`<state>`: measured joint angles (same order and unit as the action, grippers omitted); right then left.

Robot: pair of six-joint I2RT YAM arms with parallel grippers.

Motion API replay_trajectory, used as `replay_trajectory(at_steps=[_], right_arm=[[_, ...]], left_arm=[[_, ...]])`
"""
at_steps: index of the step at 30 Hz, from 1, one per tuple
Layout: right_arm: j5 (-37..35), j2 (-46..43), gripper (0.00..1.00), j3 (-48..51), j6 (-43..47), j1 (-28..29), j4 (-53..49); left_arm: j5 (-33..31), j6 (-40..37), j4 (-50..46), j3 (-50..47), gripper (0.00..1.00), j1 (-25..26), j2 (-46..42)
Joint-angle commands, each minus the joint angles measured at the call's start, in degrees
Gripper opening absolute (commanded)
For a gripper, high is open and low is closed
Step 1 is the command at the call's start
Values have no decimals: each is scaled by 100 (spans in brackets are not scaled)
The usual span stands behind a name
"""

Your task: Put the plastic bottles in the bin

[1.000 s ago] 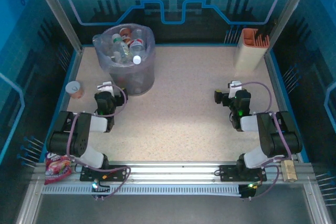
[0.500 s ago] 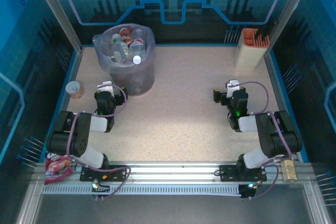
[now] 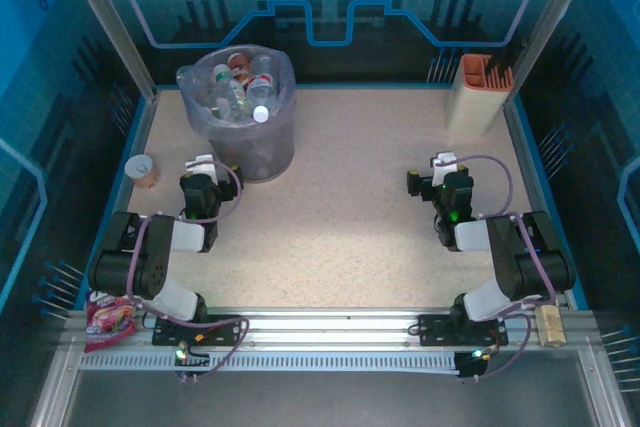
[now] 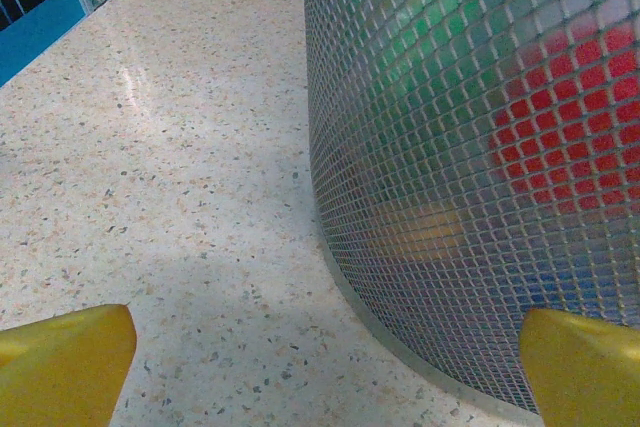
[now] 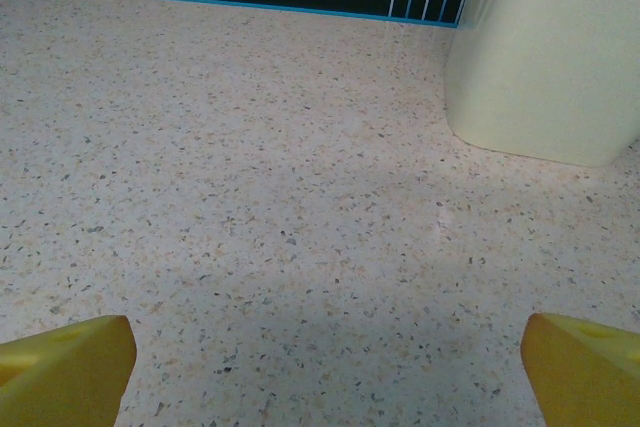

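Top external view gives me the desk with no bottle lying loose on it that I can see, so I judge the sorting as good as done; the bin stands at the far left corner, bag liner folded over its rim, near enough to my left arm to be fed without a long reach; the cream-and-orange holder sits at the far right corner, no part of this job; the plastic bottles are heaped inside the bin up to the rim, and the left wrist view shows them as green and red blurs through the mesh wall; my left end effector sits low just beside the bin's base, released, fingers spread wide with nothing between them; my right end effector is likewise released and empty over bare desk near the holder; the paper cup and snack packet lie at the left edge, rightly left alone.
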<state>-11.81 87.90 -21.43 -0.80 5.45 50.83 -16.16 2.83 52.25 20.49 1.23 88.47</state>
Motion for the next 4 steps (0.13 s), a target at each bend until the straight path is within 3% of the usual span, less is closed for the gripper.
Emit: replay_trajectory(at_steps=[1, 4], right_arm=[[78, 43, 99, -115, 24, -59, 83], [65, 43, 100, -69, 45, -46, 165]], left_arm=[[92, -33, 253, 25, 99, 25, 30], [90, -38, 257, 27, 99, 23, 30]])
